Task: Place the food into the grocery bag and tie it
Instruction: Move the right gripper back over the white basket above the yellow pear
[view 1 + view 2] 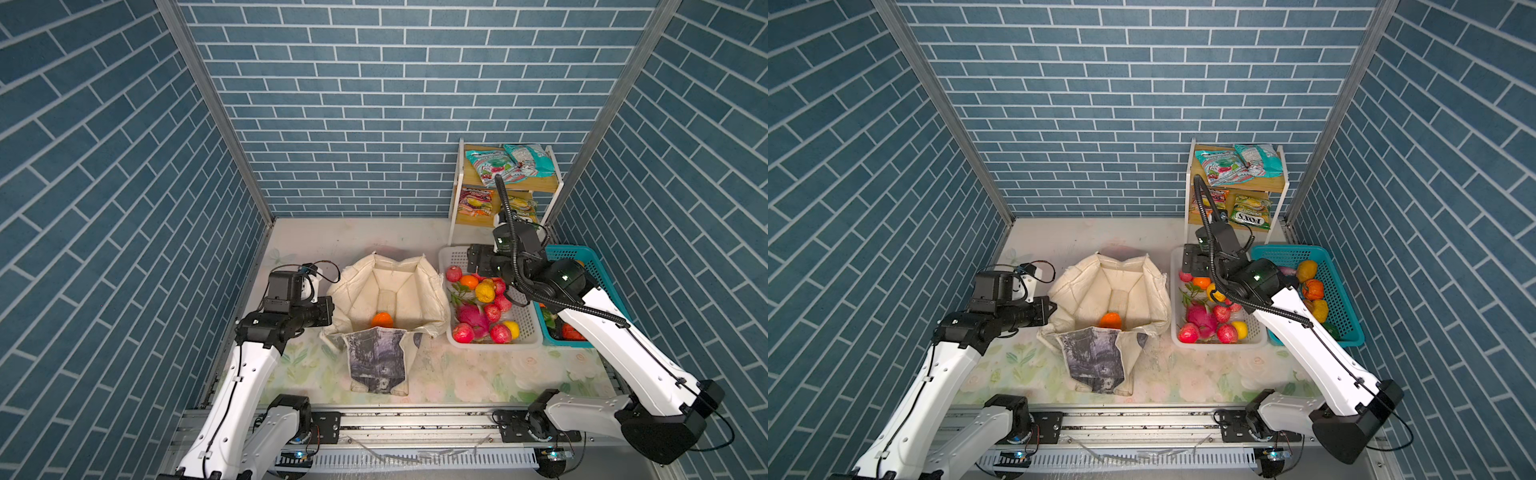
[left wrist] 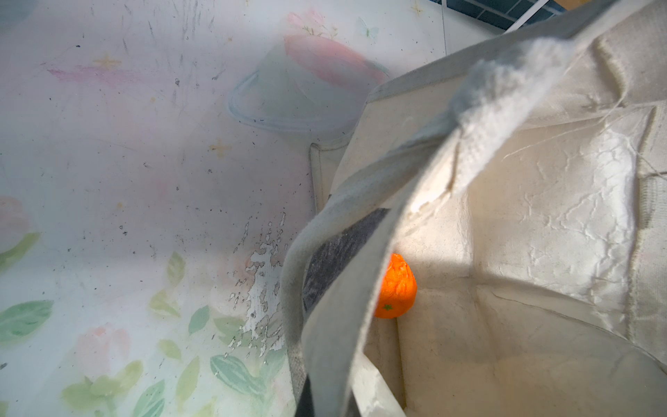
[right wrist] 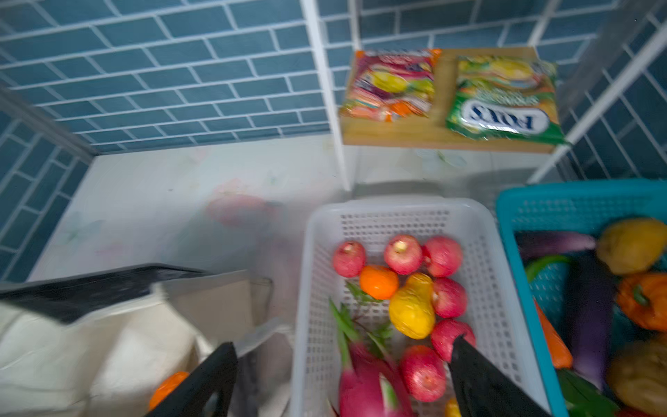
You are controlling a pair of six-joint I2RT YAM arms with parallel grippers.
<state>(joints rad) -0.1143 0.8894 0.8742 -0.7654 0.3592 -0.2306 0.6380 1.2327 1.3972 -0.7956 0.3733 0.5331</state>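
Right fingers point(image 3: 480, 379), spread wide, hang high over the apples point(image 3: 423, 373) in the basket point(image 3: 361, 216), higher than the left fingers point(image 1: 327, 310), closed on the bag point(image 1: 417, 284) rim.

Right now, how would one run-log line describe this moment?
left gripper: shut on grocery bag | right gripper: open above white basket | seen in bag: one orange

The left arm reaches forward, wrist tilted down. The left gripper point(image 1: 331, 310) is closed, its tip at the left rim of the bag point(image 1: 424, 286). The right arm stretches far forward. The right gripper point(image 3: 344, 343) hangs right of the bag, jaws wide apart and empty.
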